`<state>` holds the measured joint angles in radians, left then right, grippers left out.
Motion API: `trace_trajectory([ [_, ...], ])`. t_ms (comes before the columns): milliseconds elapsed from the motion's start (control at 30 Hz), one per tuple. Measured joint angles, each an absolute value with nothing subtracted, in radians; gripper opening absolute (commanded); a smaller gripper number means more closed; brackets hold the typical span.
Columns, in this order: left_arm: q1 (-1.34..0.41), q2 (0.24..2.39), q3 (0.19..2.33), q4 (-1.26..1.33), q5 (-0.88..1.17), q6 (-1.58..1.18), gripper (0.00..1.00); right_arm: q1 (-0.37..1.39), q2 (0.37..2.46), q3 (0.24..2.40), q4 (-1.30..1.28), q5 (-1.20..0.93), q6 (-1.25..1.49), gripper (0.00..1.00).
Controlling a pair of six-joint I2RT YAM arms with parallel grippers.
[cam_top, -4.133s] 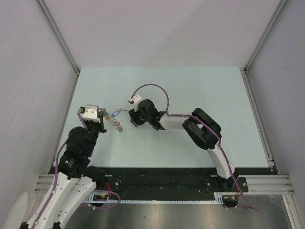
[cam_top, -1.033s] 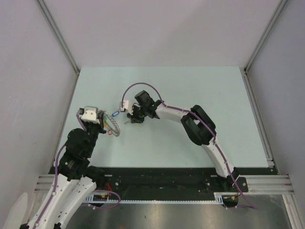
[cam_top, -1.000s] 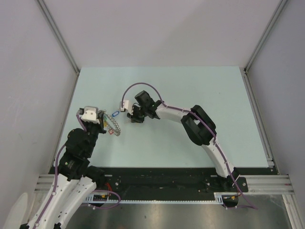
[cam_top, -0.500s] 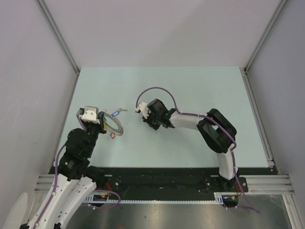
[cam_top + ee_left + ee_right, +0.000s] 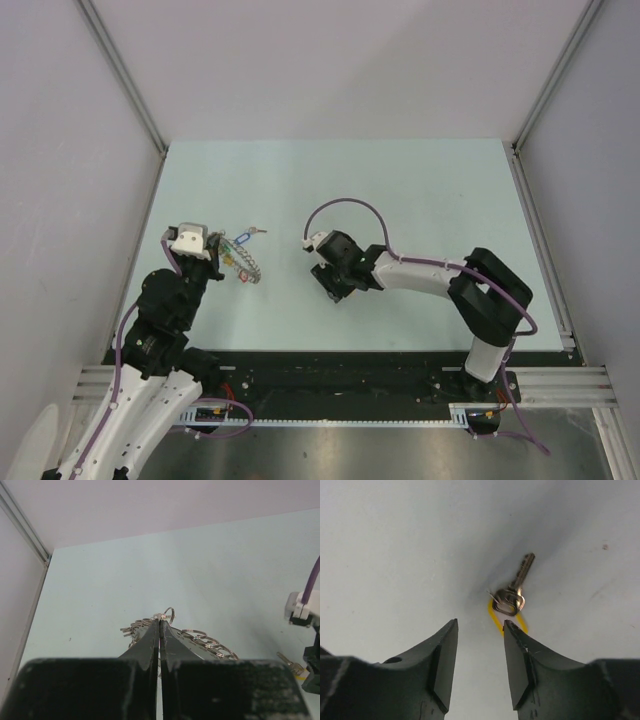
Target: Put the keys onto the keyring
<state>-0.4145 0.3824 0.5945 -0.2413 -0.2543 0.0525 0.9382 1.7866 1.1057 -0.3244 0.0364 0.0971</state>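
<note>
L gripper [image 5: 159, 623]: fingers are pressed together, no gap seen betw. the tips, and the keyring [image 5: 246, 265] is pinched at its near edge. Small split rings and keys are fanned out to either side of the tips in the wrist view. From above, the ring is seen held tilted off the table [image 5: 400, 190], w/ coloured tags along it. A blue-tag key [image 5: 244, 238] is seen at the ring's back side, touching it; whether it is threaded on can't be told.

R gripper [image 5: 480, 625]: fingers are parted by a moderate gap, nothing gripped. The yellow-tag key [image 5: 514, 591] is laid flat on the table just ahead of the tips, its tag partly hidden behind one fingertip. The R gripper is placed near table centre, well apart from the keyring.
</note>
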Motion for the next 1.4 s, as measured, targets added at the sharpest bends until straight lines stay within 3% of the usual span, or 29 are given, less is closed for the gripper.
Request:
trace_trajectory([
  [300,-0.414,0.384,0.595,-0.241,-0.253,0.052,0.0,0.854,1.677,1.175,-0.463,-0.005,0.006,0.63],
  [400,-0.414,0.384,0.595,-0.242,-0.253,0.052,0.0,0.853,1.679,1.201,-0.506,-0.005,-0.055,0.59],
  [600,-0.414,0.384,0.595,-0.241,-0.25,0.052,0.0,0.853,1.731,1.268,-0.558,-0.053,-0.191,0.41],
  [933,-0.414,0.384,0.595,-0.241,-0.249,0.052,0.0,0.852,1.925,1.408,-0.657,-0.139,-0.345,0.39],
  [1400,-0.414,0.384,0.595,-0.241,-0.242,0.052,0.0,0.862,2.008,1.481,-0.726,-0.149,-0.409,0.33],
])
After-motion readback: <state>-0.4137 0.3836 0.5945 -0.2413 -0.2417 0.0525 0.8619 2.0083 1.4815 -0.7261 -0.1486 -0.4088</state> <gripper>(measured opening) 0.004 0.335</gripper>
